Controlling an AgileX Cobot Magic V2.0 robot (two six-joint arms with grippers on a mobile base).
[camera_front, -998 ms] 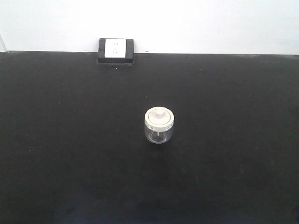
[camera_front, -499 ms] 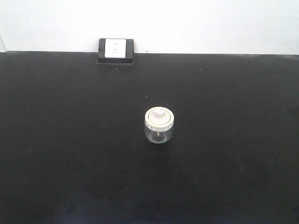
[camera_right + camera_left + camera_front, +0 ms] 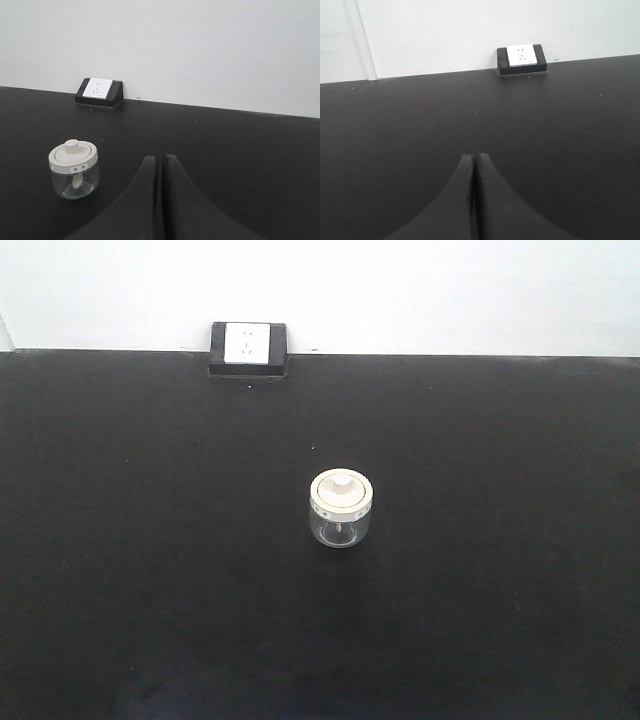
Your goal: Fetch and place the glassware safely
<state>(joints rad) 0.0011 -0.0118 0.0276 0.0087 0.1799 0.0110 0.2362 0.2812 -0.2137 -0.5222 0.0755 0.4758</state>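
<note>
The glassware (image 3: 341, 508) is a small squat clear jar with a cream-white knobbed lid, standing upright near the middle of the black table (image 3: 150, 540). The right wrist view shows the glassware (image 3: 74, 169) to the left of my right gripper (image 3: 161, 159), well apart from it. That gripper is shut with nothing between its fingers. My left gripper (image 3: 473, 157) is shut too, over bare black table, and the jar does not show in its view. Neither gripper appears in the front view.
A white wall socket in a black frame (image 3: 248, 348) sits at the table's far edge against the white wall; the same socket (image 3: 521, 59) shows in the left wrist view and the socket (image 3: 98, 91) in the right wrist view.
</note>
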